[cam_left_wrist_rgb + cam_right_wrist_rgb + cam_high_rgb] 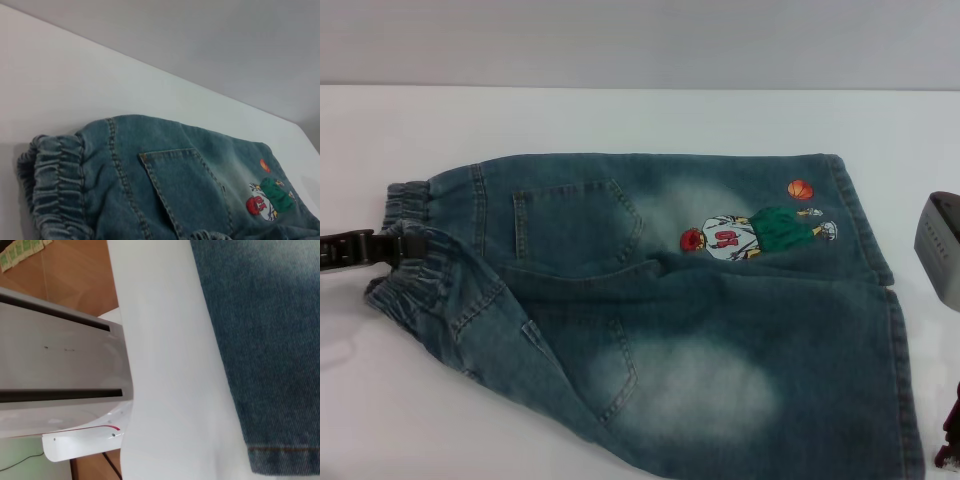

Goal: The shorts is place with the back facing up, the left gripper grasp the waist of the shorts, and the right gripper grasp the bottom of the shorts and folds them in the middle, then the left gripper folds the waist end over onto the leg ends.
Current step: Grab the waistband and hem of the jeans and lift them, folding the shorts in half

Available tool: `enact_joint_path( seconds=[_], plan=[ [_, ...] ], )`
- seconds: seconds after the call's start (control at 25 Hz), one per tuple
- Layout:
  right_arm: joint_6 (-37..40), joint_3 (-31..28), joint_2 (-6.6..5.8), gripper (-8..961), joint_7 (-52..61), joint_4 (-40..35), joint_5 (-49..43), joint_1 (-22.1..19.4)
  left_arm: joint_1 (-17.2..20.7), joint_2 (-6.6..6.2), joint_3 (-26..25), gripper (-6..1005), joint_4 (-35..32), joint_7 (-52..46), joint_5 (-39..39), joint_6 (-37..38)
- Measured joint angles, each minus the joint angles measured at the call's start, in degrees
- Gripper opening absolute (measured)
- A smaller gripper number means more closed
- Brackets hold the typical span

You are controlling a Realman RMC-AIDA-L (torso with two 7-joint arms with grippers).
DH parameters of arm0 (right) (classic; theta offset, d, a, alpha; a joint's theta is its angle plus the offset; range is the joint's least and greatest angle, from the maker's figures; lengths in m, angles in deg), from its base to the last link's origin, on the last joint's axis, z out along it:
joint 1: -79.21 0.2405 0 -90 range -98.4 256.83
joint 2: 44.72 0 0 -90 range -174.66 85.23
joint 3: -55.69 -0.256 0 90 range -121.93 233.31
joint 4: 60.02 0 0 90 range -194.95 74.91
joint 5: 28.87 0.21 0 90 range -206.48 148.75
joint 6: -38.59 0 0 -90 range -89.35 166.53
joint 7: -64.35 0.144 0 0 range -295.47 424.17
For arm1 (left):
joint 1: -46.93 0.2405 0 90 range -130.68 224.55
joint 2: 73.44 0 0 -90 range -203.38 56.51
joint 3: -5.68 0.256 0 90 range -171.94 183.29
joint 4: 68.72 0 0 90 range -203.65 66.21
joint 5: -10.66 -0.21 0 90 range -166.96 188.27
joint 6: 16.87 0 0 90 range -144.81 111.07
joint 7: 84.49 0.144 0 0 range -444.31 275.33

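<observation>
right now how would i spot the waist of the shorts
On the white table lie the shorts. The waist of the shorts is at the robot's left end, where the left claw meets it: ruffled and gathered, unlike the flat stitched leg ends.

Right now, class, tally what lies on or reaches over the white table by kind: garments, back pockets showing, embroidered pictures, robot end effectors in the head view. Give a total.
Garments: 1, the shorts
Back pockets showing: 2, one farther away, one nearer
Embroidered pictures: 1, the cartoon basketball player
End effectors: 2, the left gripper at the waist of the shorts, the right gripper at the edge of the view
Total: 6
</observation>
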Motion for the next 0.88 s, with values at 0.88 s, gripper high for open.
enact_joint_path(
  seconds=[0.88],
  plan=[
    [-0.81, -0.74, 0.87, 558, 0.53, -0.22, 0.34, -0.74, 0.3, -0.3, 0.71, 51, -0.05, 0.01, 0.0, 0.5]
  ],
)
